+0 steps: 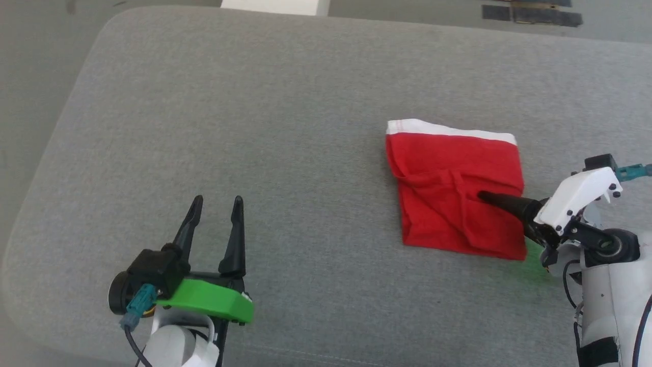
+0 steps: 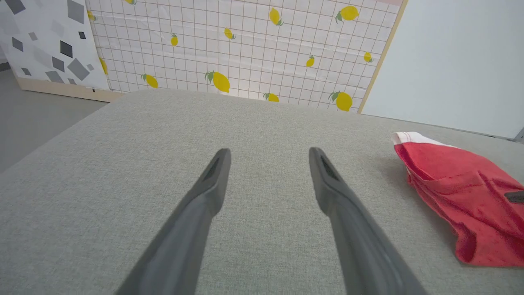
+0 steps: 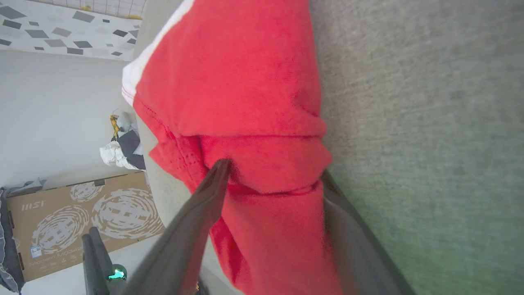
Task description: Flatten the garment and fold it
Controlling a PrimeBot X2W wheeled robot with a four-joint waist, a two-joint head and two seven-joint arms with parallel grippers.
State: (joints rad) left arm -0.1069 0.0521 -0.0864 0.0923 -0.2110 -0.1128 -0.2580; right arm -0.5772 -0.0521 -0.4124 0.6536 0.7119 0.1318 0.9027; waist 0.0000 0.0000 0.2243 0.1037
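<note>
Although the left gripper [image 1: 218, 200] sits at the lower left of the grey cushioned surface [image 1: 265, 92], it is well apart from the work. Its two dark fingers are spread wide over bare upholstery and hold nothing. Right of centre lie the red shorts [image 1: 453, 168], already doubled into a compact, roughly square packet. A white band [image 1: 448, 127] runs along the far edge, and soft creases cross the top layer. At the far right the right gripper [image 3: 275, 170] reaches into the packet from its right side with its jaws wide. One finger lies on top of the cloth, and the other's tip is hidden at the edge of a loose flap, so a fold of red fabric sits between them unpinched.

By my reading, flattening is done and folding is in its late part. The next move calls either for closing on that flap to carry it over, or for drawing the fingers straight out, low and slow. The soft cloth would shift easily, and a careless pull could drag the stacked layers open.

Count: one pair of shorts, two grippers, two fingers on each.
</note>
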